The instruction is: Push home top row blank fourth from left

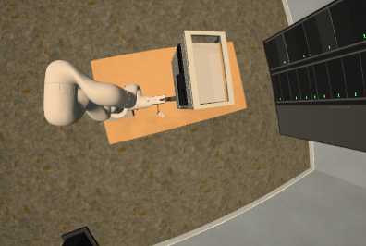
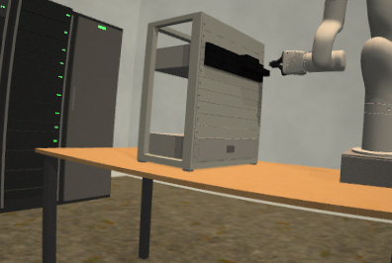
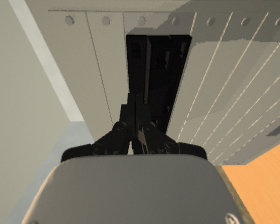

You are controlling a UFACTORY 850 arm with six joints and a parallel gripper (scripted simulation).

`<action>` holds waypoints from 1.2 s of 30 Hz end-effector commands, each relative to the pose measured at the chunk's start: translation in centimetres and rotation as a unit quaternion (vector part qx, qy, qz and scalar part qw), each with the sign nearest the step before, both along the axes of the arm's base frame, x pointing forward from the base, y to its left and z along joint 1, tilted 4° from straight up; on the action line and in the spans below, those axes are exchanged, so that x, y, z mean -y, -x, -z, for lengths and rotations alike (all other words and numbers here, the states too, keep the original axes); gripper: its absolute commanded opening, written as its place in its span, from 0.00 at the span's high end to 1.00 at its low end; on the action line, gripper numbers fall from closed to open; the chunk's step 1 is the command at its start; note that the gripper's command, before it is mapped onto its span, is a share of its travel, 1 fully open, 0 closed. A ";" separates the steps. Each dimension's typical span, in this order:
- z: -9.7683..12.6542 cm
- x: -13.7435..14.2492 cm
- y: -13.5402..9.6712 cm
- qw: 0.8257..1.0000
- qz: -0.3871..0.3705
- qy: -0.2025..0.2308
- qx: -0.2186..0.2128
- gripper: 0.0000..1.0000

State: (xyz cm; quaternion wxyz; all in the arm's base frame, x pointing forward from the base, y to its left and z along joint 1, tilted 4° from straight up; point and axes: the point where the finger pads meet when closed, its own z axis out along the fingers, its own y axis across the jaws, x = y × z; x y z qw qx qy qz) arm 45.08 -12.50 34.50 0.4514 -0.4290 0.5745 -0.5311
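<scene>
The grey rack [image 2: 208, 92] stands on the orange table [image 2: 277, 178]. Its black storage chassis [image 2: 233, 62] sits high on the front face, with blanks standing out at its right end [image 2: 259, 71]. My gripper [image 2: 272, 63] is shut and empty, level with the chassis, a small gap from the right-end blanks in the side view. In the wrist view my shut fingers [image 3: 138, 125] point into the dark chassis front [image 3: 157, 75]; single blanks are too dark to tell apart. From above, the gripper [image 1: 169, 98] is just in front of the rack face [image 1: 180, 79].
Black server cabinets [image 2: 49, 97] stand behind the table to the left. My arm's base [image 2: 366, 166] sits on the table's right end. The rack's lower front is covered by grey panels [image 2: 228, 127].
</scene>
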 end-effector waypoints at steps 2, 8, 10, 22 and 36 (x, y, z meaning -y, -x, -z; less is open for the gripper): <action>-0.2 -0.5 2.3 1.000 0.000 0.000 0.001 1.00; -0.2 -0.7 3.0 1.000 0.000 0.000 0.001 1.00; -0.2 -0.7 3.1 1.000 0.000 0.000 0.001 1.00; -0.4 -1.7 7.3 1.000 0.000 0.000 0.001 1.00; -0.4 -1.8 8.0 1.000 0.000 0.000 0.001 1.00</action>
